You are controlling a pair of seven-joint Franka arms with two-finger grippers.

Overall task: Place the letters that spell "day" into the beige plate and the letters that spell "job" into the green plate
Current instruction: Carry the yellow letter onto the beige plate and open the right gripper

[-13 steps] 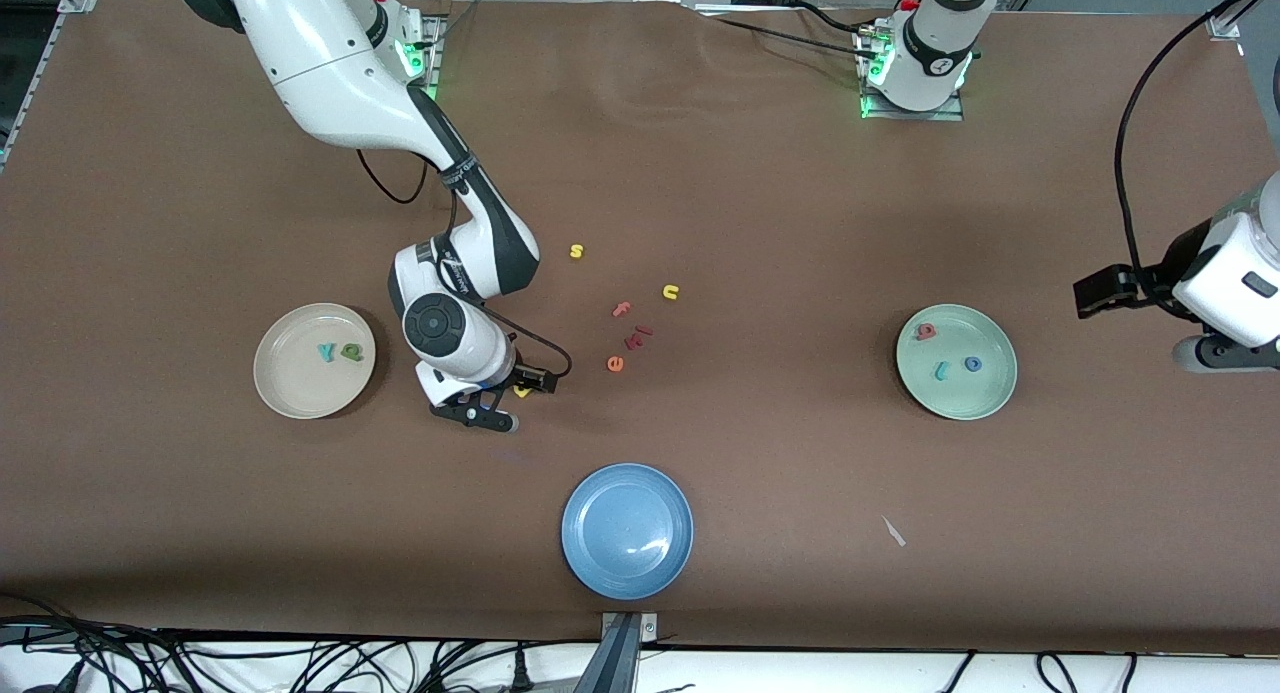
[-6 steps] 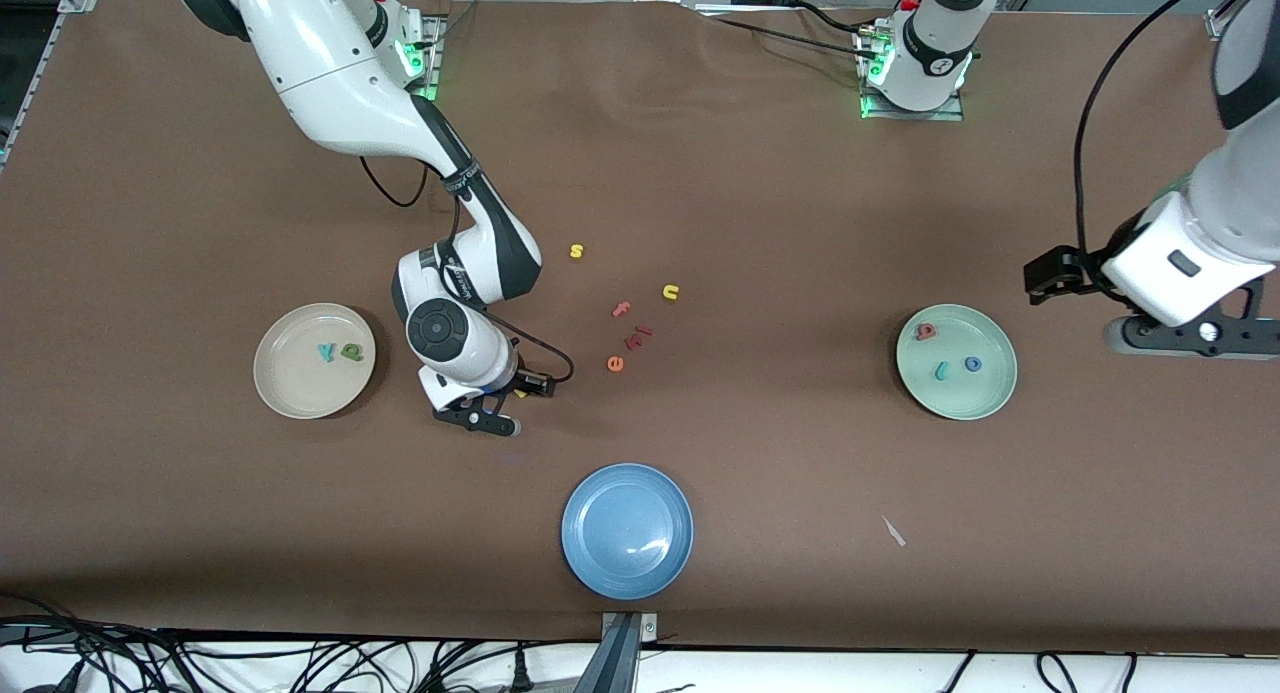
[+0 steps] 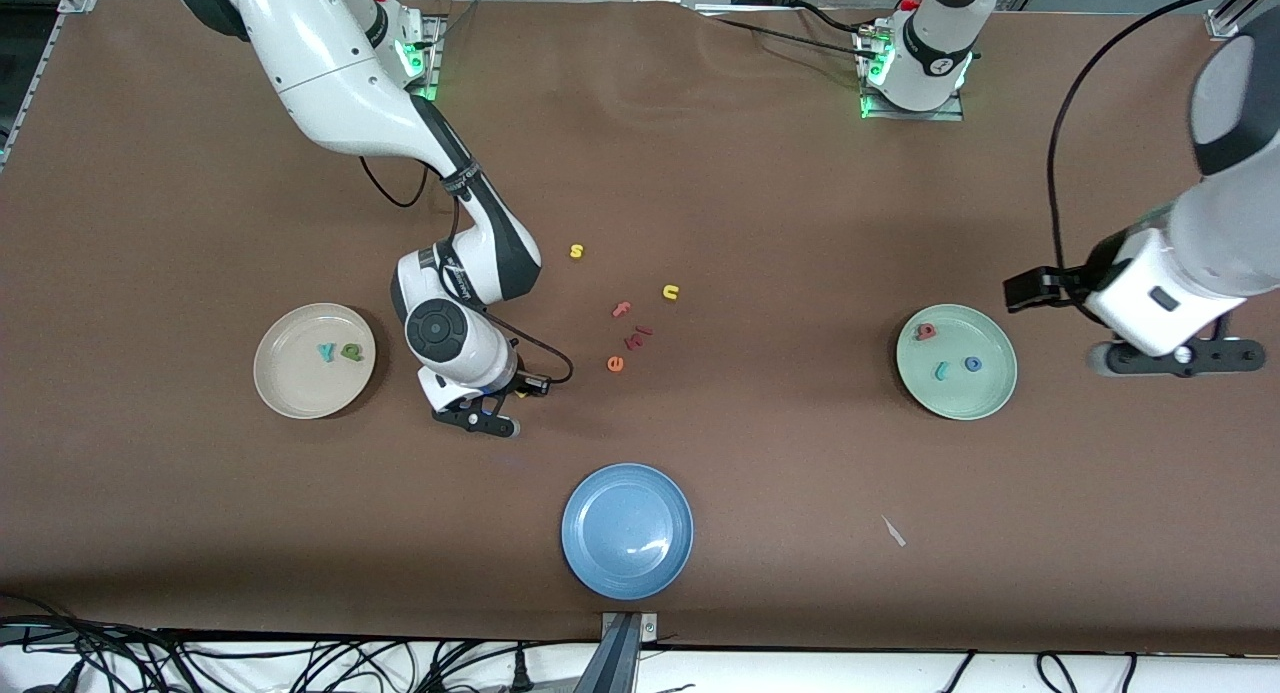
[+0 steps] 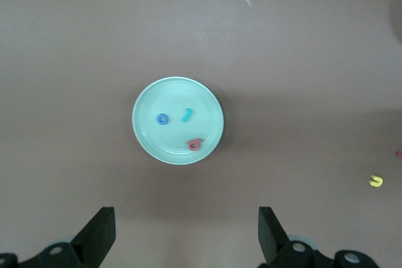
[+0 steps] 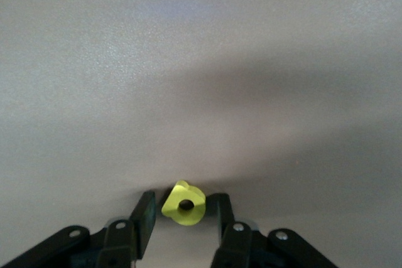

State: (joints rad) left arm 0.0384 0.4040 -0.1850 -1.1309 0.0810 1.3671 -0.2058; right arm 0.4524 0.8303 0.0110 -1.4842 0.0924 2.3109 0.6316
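The yellow rounded letter (image 5: pixel 184 205) lies on the table between the fingertips of my right gripper (image 5: pixel 183 208), which stands open with a slim gap on each side. In the front view that gripper (image 3: pixel 503 406) is down on the table beside the beige plate (image 3: pixel 295 383), which holds a teal "y" (image 3: pixel 325 352) and a dark green letter (image 3: pixel 351 351). The green plate (image 3: pixel 985 398) holds the salmon "b" (image 3: pixel 926 330), teal "j" (image 3: pixel 941 371) and blue "o" (image 3: pixel 973 364). My left gripper (image 3: pixel 1175 358) hangs open and empty beside the green plate (image 4: pixel 157 142).
A blue plate (image 3: pixel 600 573) sits near the front edge. Loose letters lie mid-table: yellow "s" (image 3: pixel 576 251), yellow "n" (image 3: pixel 670 292), pink "f" (image 3: pixel 622 309), orange "e" (image 3: pixel 615 364) and a red piece (image 3: pixel 640 333). A white scrap (image 3: pixel 894 532) lies nearer the front.
My right gripper's fingers have drawn in around the yellow letter. The left arm has swung in toward the green plate.
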